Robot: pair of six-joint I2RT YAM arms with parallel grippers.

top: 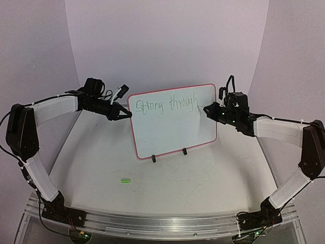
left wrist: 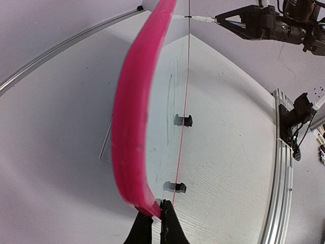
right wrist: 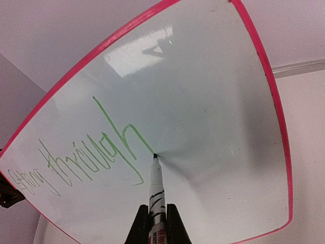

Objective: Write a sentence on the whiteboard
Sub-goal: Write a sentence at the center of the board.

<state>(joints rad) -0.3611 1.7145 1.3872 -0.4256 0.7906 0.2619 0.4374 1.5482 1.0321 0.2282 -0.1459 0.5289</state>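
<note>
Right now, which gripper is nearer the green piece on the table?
Left. The left gripper clamps the whiteboard behind the green piece; the right gripper, holding a marker, sits farther right.

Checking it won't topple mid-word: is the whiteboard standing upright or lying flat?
Upright: the whiteboard stands on its two black clip feet, the left gripper shut on its edge.

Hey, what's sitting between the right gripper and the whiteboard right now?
A marker: the right gripper is shut on its barrel, and its tip touches the whiteboard just after the green word through. The right wrist view shows this.
</note>
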